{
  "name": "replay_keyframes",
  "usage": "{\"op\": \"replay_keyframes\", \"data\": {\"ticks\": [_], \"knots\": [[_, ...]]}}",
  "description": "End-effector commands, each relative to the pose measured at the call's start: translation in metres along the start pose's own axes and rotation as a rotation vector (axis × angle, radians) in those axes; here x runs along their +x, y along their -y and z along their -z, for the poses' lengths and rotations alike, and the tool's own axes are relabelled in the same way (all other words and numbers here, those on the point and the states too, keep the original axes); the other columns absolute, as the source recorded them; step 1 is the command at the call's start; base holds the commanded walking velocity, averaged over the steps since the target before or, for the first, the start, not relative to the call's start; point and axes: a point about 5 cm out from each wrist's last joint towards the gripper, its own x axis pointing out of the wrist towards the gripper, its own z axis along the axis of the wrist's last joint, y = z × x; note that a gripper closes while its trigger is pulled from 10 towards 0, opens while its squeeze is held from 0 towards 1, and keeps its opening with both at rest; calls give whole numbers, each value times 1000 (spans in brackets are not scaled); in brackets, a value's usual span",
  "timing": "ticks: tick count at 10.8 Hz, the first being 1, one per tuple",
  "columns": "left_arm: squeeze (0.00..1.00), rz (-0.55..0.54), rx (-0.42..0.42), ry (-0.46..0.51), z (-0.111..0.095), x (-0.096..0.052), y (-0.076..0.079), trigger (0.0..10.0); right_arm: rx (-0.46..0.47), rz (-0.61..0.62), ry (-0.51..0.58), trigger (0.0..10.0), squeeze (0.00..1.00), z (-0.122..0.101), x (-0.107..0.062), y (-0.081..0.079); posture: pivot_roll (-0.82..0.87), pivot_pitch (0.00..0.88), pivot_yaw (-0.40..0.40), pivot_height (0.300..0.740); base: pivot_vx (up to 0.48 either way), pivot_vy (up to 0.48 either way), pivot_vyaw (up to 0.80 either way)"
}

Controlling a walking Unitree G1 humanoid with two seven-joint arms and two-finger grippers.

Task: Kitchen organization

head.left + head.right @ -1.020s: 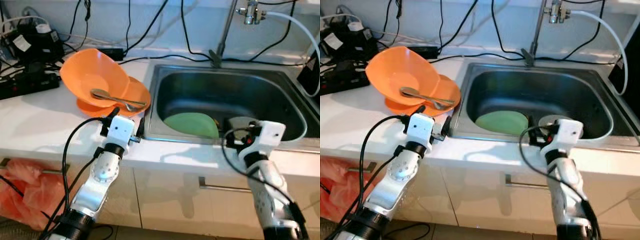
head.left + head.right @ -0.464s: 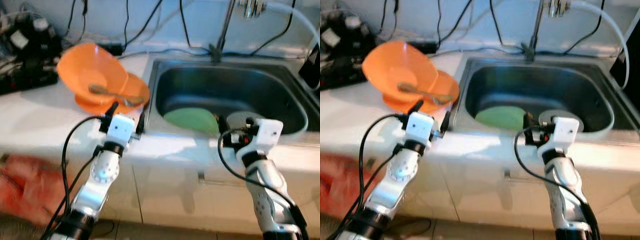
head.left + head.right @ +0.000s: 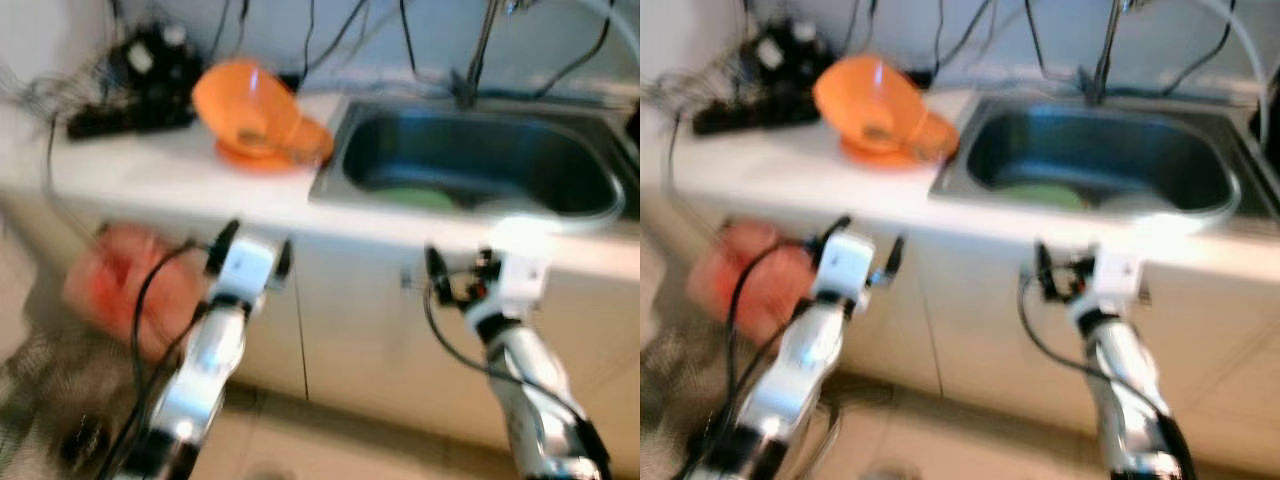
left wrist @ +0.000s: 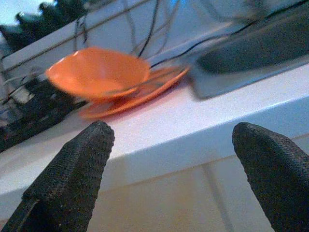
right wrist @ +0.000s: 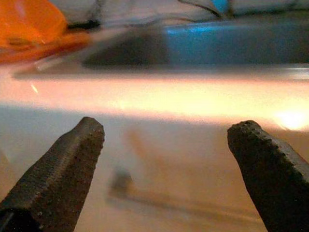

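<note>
On counter (image 3: pixel 150 175): orange bowl (image 3: pixel 245 105) beside sink (image 3: pixel 480 165).

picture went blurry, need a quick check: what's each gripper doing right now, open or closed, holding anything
Left gripper: open, holding nothing, in front of the cabinet below the counter.
Right gripper: open, holding nothing, in front of the cabinet below the sink.

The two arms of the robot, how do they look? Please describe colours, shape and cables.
Both arms are silver, jointed tubes. Each ends in a white, boxy wrist block, with black cables looping beside it. The left gripper and right gripper each have two long black fingers with a rough, tapering surface.
</note>
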Motion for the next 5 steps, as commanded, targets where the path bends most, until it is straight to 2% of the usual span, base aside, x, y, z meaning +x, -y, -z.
{"op": "replay_keyframes", "data": {"ticks": [1,2,4,5], "knots": [[0,6,-25,-6,-2,1,-4,10000,-3,20,-1,10000,1000,0,0,4,96,0,46,740,480,0,0],[0,-9,-49,-6,-2,2,-5,10000,-2,25,-1,10000,1000,-1,-1,6,95,0,46,740,480,0,0],[0,-5,-50,-9,-1,3,-5,10000,-6,23,-4,10000,1000,0,-1,6,95,0,46,740,0,0,0],[0,3,-55,-54,10,0,-3,10000,-9,23,-16,10000,1000,5,-2,7,90,0,41,740,0,0,0]]}}
